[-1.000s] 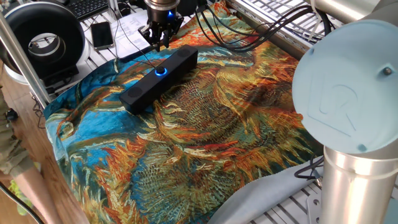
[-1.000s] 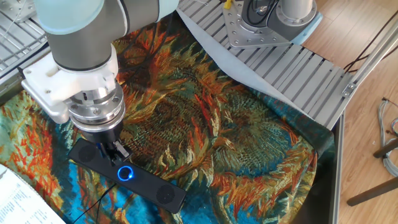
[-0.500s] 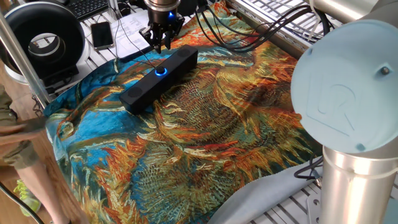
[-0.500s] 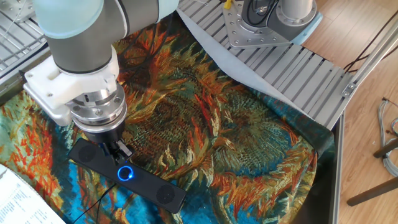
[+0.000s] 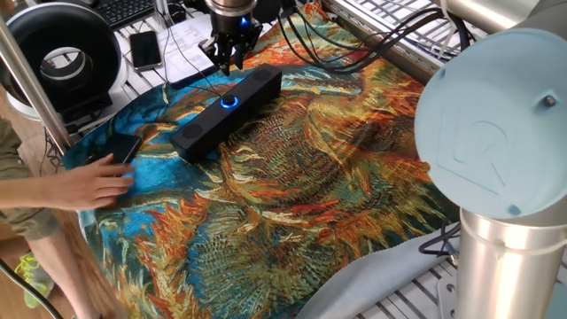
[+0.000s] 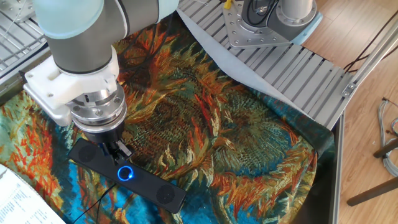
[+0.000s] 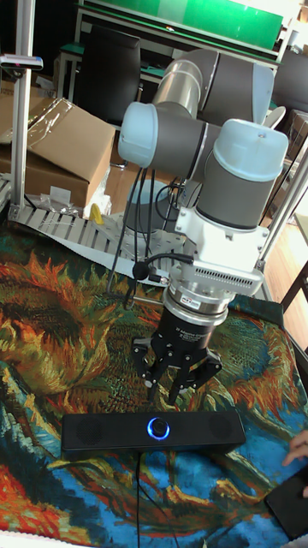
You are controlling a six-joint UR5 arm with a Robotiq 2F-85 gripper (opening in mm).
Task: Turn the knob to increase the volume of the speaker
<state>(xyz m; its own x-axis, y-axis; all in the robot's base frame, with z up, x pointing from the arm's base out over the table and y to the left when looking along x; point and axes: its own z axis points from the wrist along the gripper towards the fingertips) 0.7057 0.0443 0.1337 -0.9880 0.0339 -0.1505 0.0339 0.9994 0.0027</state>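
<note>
Since a second ago a person's hand (image 5: pixel 93 184) has come in over the cloth (image 5: pixel 292 195) at the speaker's end and now rests by a flat black phone (image 5: pixel 113 149); the gripper (image 7: pixel 174 383) has lifted only a touch and the speaker (image 5: pixel 227 110) has not shifted.

It lies flat on the cloth, and the knob (image 6: pixel 126 173) sits on its top face, lit by a blue ring. The gripper hangs just above the speaker, a little behind the knob (in the tall view its tips point down at the bar's back edge), apart from both. The fingers (image 7: pixel 154 368) are drawn close together at the tips with nothing between them; whether they are fully closed I cannot tell.

By its look the knob is hard, smooth plastic, low and narrow, so there is little wall to catch and it may slip. I would pinch it across the rim, from straight above, with the jaws spread just wider than the dial first. The speaker looks light and stands on soft cloth, so a sideways push or a hard twist could slide or turn the whole bar; a light, centred grip seems safest.
</note>
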